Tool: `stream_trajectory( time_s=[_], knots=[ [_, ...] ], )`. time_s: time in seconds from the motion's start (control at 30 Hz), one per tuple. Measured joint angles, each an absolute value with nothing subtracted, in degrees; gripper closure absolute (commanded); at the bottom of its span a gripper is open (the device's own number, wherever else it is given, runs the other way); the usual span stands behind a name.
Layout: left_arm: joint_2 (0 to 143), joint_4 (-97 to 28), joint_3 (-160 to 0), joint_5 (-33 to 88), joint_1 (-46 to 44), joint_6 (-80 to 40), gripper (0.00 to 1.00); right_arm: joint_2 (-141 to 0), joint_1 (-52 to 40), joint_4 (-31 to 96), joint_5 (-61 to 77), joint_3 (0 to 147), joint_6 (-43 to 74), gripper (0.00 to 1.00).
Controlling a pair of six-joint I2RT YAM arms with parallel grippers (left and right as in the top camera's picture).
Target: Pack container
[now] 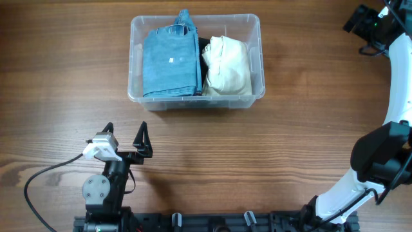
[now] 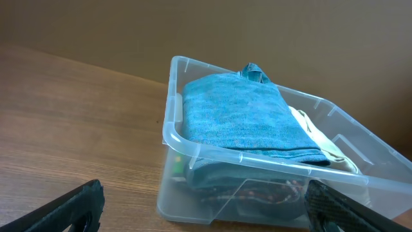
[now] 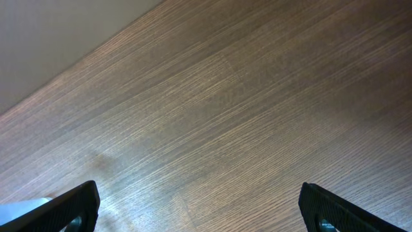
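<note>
The clear plastic container stands at the back middle of the table. Inside it, a folded blue cloth lies on the left and a cream cloth on the right, with something dark between them. My left gripper is open and empty, raised over the table in front of the container and apart from it. In the left wrist view the container is just ahead of the open fingers, with the blue cloth on top. My right gripper is raised at the far right; its fingers are open over bare wood.
The wooden table runs all around the container. The right arm curves up along the right edge. A cable trails from the left gripper's camera at the front left. A dark patterned item shows through the container's near wall.
</note>
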State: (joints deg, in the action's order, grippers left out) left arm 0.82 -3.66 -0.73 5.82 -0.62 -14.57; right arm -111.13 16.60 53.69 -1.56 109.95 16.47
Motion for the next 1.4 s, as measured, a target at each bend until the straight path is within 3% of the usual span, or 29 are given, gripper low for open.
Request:
stream_trajectory(
  time_s=[1.17,1.4],
  knots=[
    [0.8,-3.7,-0.7,5.8,-0.6,-14.6,0.00,-111.1,16.5,53.7,-1.6,110.0,16.5,0.00],
    [0.8,-3.7,-0.7,5.8,-0.6,-14.6,0.00,-102.1,14.3,66.3,-3.7,108.9,12.5,0.00]
  ],
)
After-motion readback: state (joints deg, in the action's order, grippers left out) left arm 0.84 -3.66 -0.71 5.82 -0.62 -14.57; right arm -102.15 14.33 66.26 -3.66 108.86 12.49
